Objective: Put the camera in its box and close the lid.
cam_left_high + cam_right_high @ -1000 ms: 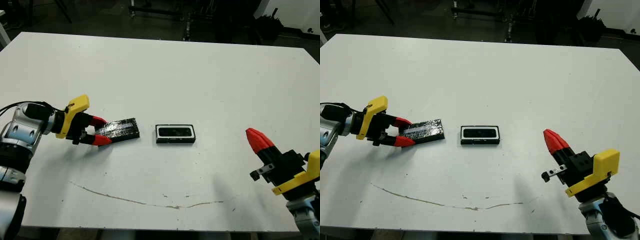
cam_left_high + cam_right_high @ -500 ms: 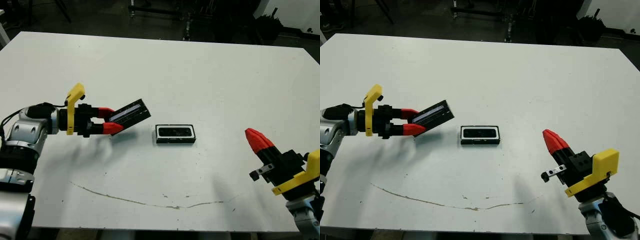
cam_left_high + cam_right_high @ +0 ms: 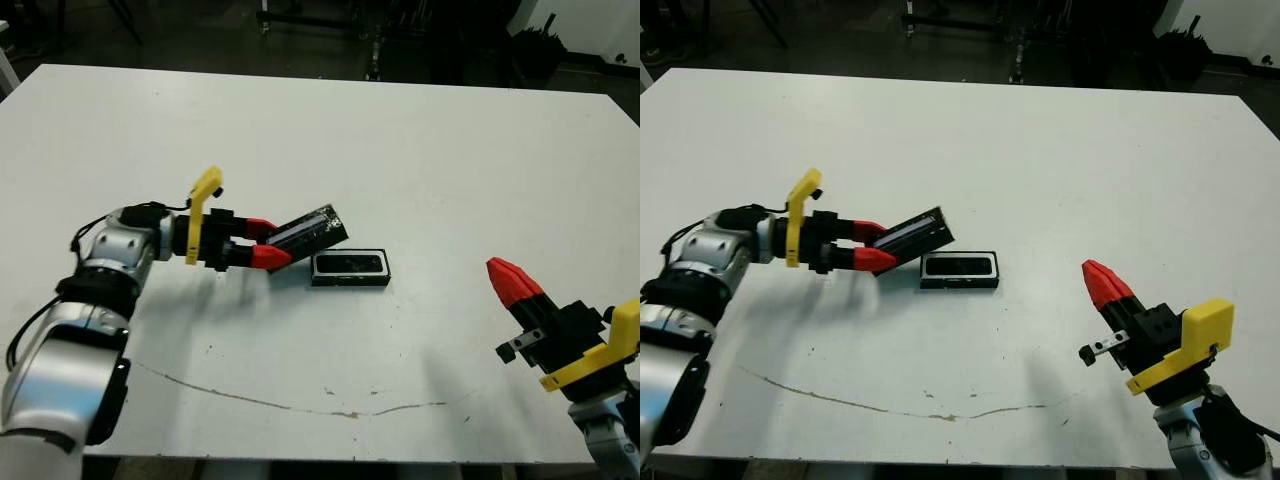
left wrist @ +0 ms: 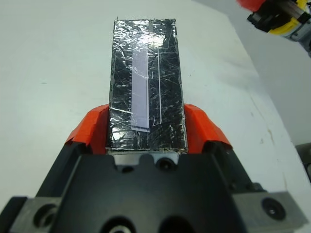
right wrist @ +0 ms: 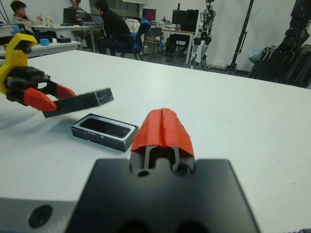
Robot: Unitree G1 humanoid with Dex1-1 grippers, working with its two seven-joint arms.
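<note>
Your left gripper (image 3: 262,243) clamped the lid (image 3: 305,231), tilted, its far end just above the box's (image 3: 349,269) left end; right gripper (image 3: 505,278) sat closed, empty, well apart.

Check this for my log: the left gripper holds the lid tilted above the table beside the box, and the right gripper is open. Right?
Not quite. The right gripper is shut, fingers pressed together in the right wrist view. The left gripper does hold the lid tilted beside the box.
</note>
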